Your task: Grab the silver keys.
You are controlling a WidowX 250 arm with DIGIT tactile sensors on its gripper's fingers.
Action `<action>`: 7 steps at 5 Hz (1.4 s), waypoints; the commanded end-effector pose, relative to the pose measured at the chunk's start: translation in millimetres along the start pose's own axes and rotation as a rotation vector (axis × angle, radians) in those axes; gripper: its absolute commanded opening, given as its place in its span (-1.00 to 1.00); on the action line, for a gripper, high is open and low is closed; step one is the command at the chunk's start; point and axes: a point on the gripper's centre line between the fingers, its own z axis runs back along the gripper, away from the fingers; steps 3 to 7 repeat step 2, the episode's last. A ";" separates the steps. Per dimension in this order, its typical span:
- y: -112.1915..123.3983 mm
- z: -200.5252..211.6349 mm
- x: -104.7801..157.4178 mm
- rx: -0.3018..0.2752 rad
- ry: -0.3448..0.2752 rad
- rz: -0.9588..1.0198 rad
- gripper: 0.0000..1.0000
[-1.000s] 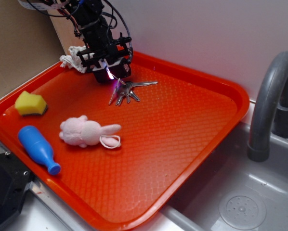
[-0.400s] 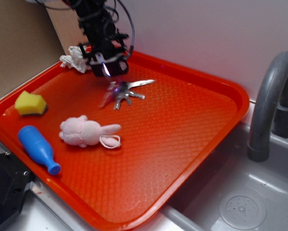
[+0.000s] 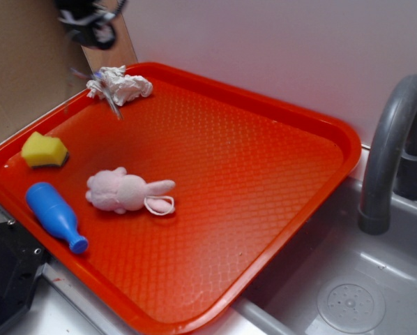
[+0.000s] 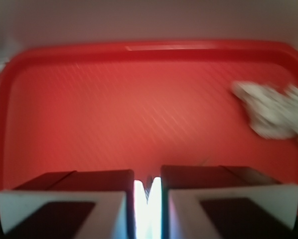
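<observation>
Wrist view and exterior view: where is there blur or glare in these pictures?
Wrist view: the whole picture is soft, the paper wad smeared, with white glare between the nearly closed gripper fingers. Exterior view: the gripper and silver keys are motion-blurred; the orange tray stays sharp.

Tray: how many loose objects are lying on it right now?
4: white paper wad at the back-left corner, yellow sponge by the left rim, blue bottle front-left, pink plush bunny beside it. The blurred silver keys appear to hang from the pincer.

One sponge (image 3: 44, 151), one bottle (image 3: 54, 215), one bunny (image 3: 127, 191)
</observation>
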 end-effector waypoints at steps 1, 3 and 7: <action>-15.9 62.8 -35.7 0.134 -0.059 0.002 -1.00; -11.7 55.9 -35.3 0.107 -0.031 0.003 -1.00; -11.7 55.9 -35.3 0.107 -0.031 0.003 -1.00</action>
